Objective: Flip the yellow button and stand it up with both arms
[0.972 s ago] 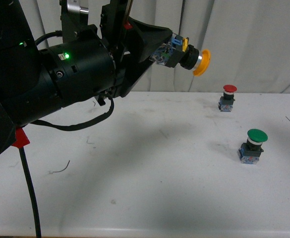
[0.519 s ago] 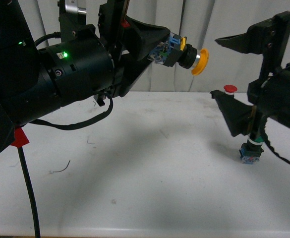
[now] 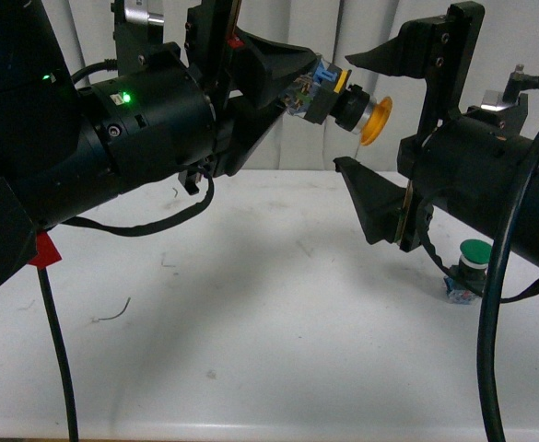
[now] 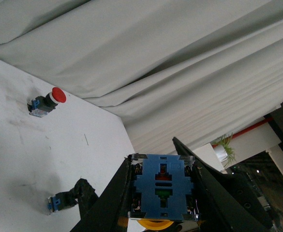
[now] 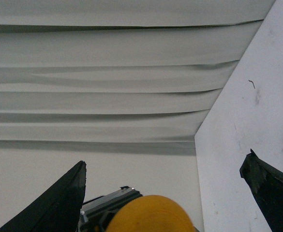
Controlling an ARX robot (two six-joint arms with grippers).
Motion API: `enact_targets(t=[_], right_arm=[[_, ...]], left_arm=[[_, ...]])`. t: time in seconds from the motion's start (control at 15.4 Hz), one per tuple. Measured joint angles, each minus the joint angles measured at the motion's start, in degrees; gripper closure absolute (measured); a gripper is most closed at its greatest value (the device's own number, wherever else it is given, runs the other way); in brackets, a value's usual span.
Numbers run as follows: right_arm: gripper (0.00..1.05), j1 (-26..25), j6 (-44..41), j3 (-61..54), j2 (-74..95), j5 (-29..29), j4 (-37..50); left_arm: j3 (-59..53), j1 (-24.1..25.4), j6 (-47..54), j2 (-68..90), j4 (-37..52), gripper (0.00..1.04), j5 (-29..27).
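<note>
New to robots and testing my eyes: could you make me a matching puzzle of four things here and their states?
1 yellow button
2 green button
3 left fingers
4 right fingers

A open, holding nothing
B standing on the table
C up in the air, sideways
D shut on the yellow button

Pairs: 1-C, 2-B, 3-D, 4-A

One each: yellow button (image 3: 362, 109), red button (image 4: 47, 101), green button (image 3: 476, 251).
</note>
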Motion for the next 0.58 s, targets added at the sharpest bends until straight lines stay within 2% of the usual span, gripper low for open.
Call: enact_targets(t=[0.32,0.58], right_arm=[[0.08,0.85,1.07,-0.83,0.48,-0.46,-0.02],[0.54,1.09,1.09,-1.38,0.44,-0.79,0.57]], left_arm=[[0.87,0.28,0.0,0.72,0.0,0.75,-0.02],[0.96,1.03,-0.02,2.08,-0.72,0.75,0.04]])
